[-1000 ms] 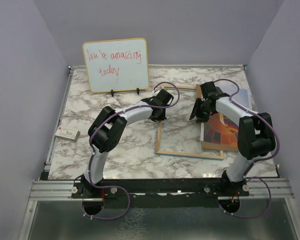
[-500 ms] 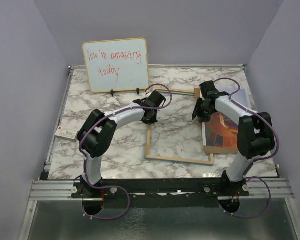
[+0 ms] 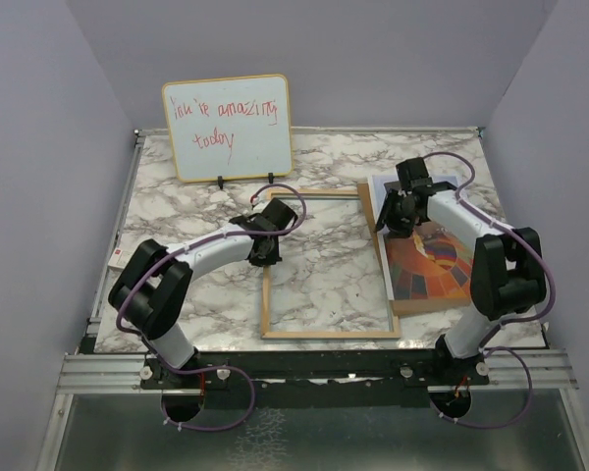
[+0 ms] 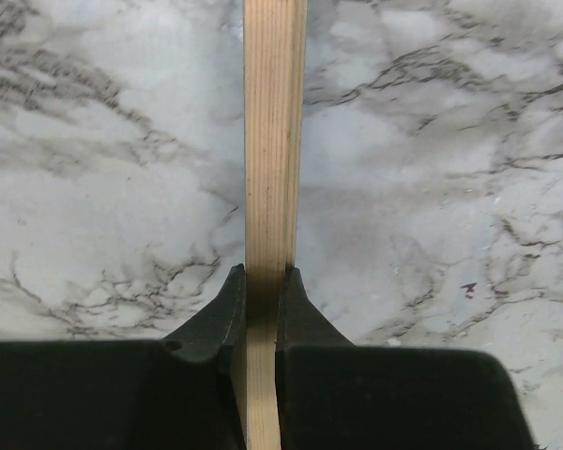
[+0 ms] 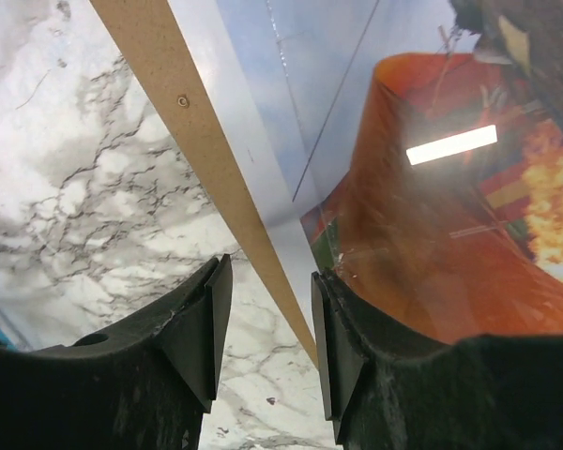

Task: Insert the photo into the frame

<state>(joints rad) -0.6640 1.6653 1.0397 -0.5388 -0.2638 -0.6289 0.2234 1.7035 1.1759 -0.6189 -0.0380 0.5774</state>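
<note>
1. left gripper [image 4: 261, 281] is clamped tight on the frame [image 4: 274, 141]: wrist cam shows both fingers pinching a light wood rail with no gap, and the rail runs straight away from them over the marble
2. from the top cam that's the frame's left-hand rail, grabbed around the middle. The frame lies flat in the middle of the table [image 3: 167, 211], wood face up, and you can see the marble right through it
3. right gripper [image 5: 267, 309] is spread, with a clear gap between the fingers, and it's not pinching anything as far as I can see. It hangs over the long edge of the backing board [image 5: 188, 122], and that brown strip runs down through the gap. Can't tell if either finger actually touches it
4. the photo [image 5: 432, 234] lies on that board just right of the strip. There's pale sky next to the fingers and the orange balloon further out, with a bright glare bar across it
5. top cam: photo and board sit flat on the right side of the table, along the frame's right rail, touching or overlapping it, can't tell which. The photo is outside the frame, not in it
6. further out: a whiteboard [image 3: 228, 126] with red handwriting stands at the far edge, and a small white box [image 3: 118, 259] sits at the left edge, partly hidden by the left arm
</note>
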